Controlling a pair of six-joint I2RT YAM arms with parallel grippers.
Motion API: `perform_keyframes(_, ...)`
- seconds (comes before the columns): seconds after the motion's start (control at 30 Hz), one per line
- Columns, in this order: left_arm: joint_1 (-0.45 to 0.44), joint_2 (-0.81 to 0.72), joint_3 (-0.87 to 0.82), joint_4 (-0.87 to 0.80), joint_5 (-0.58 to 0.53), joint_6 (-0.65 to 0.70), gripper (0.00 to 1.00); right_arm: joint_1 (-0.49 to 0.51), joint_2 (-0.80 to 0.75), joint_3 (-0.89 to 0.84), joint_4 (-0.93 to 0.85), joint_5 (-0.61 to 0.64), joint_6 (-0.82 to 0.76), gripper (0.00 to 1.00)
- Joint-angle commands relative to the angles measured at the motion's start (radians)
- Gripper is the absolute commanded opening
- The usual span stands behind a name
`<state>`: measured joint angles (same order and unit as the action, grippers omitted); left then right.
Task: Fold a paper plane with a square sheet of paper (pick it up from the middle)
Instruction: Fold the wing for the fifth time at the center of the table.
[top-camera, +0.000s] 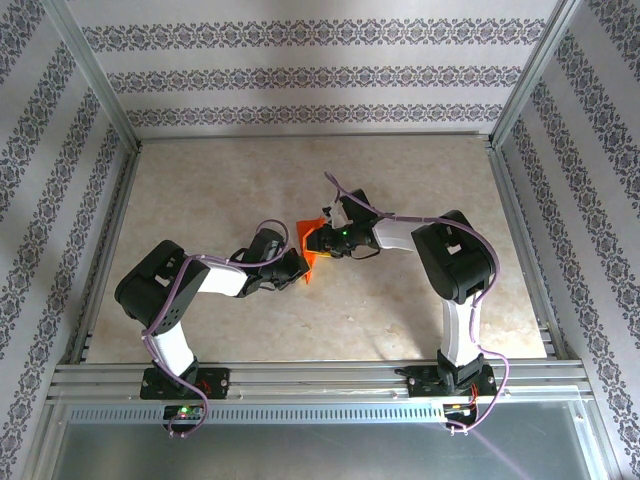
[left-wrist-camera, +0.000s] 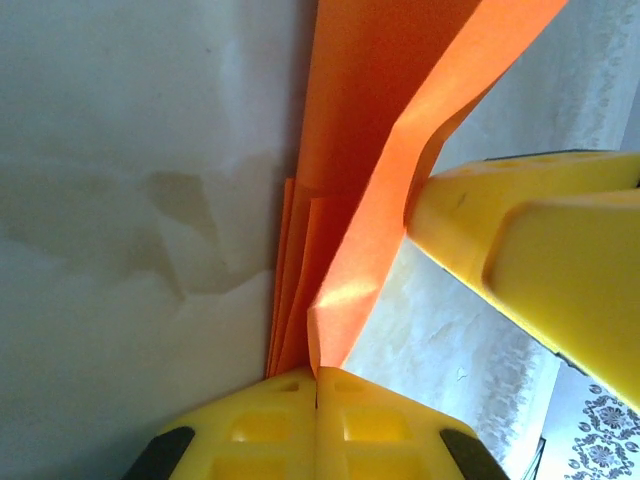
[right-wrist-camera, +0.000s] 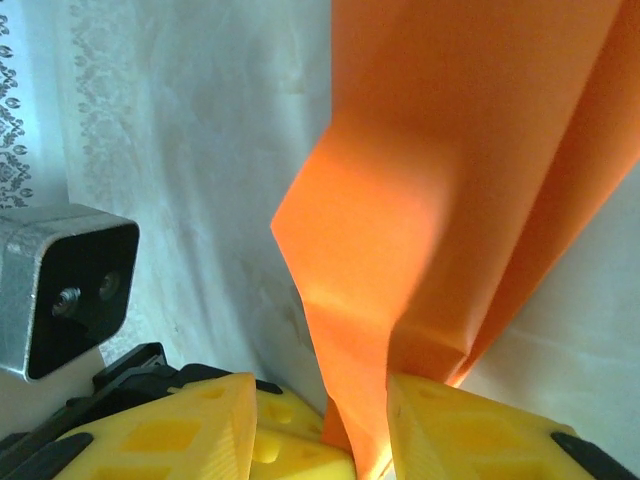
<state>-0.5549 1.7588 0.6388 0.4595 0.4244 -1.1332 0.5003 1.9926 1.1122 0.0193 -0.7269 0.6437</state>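
Observation:
The sheet of paper (top-camera: 312, 255), bright orange-red and folded into several layers, stands on edge above the table between both grippers. My left gripper (left-wrist-camera: 318, 385) is shut on the sheet of paper (left-wrist-camera: 350, 150), its yellow fingertips pressed together on the lower layered edges. My right gripper (right-wrist-camera: 320, 400) is open, its jaws well apart. The sheet of paper (right-wrist-camera: 450, 180) passes through that gap and rests against the right-hand finger (right-wrist-camera: 470, 430). In the top view the left gripper (top-camera: 297, 268) and the right gripper (top-camera: 320, 243) meet at the paper.
The beige table (top-camera: 400, 320) is bordered by aluminium rails (top-camera: 520, 230) at the sides and front. One right-gripper finger (left-wrist-camera: 530, 240) reaches in beside the paper in the left wrist view. The left arm's camera housing (right-wrist-camera: 60, 285) sits close at the left.

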Motion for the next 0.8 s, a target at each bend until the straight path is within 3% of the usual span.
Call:
perform_keyframes(0.0, 0.005, 0.05, -0.031, -0.062, -0.003, -0.011, 0.05, 0.008, -0.02, -0.011, 0.018, -0.026, -0.024, 0.39)
perform_keyframes(0.33, 0.005, 0.057, -0.021, -0.07, 0.001, -0.007, 0.05, 0.03, 0.032, 0.021, -0.001, -0.042, -0.025, 0.38)
perform_keyframes(0.77, 0.006, 0.048, -0.022, -0.075, 0.004, -0.002, 0.05, 0.03, 0.072, 0.048, -0.092, 0.075, -0.026, 0.37)
